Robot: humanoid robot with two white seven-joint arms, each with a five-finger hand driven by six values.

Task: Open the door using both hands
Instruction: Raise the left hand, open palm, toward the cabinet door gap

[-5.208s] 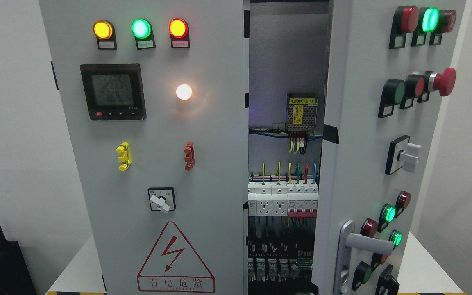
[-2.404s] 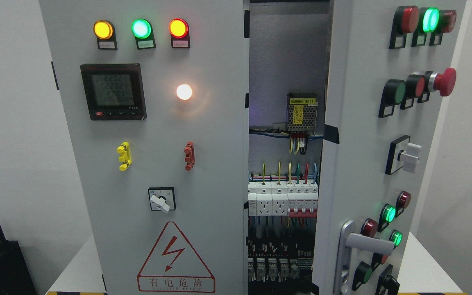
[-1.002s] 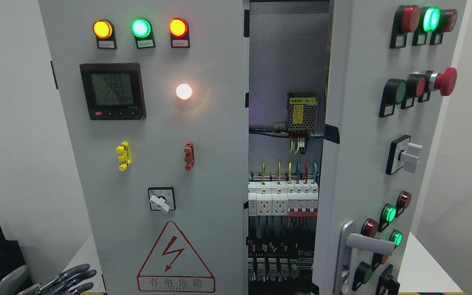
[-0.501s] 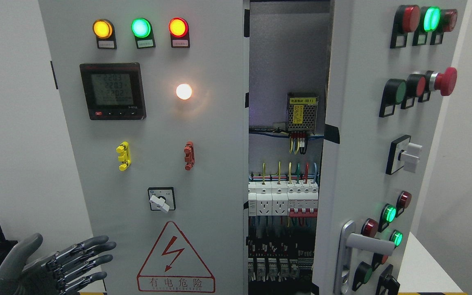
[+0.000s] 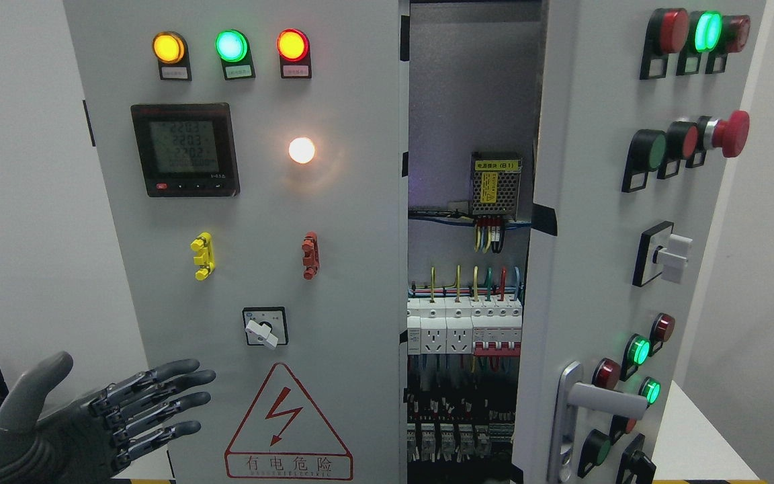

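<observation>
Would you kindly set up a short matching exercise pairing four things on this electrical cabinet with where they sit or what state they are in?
Things:
1. left robot hand
2. right door
3. digital meter
4. lever handle

Places or states:
A. low on the right door
B. fingers spread, holding nothing, at the lower left
C. swung partly open, wiring showing beside it
D. below the three lit lamps on the left door

Pairs: 1-B, 2-C, 3-D, 4-A

Grey cabinet door with lever handle, ajar at right, breakers visible inside.
</observation>
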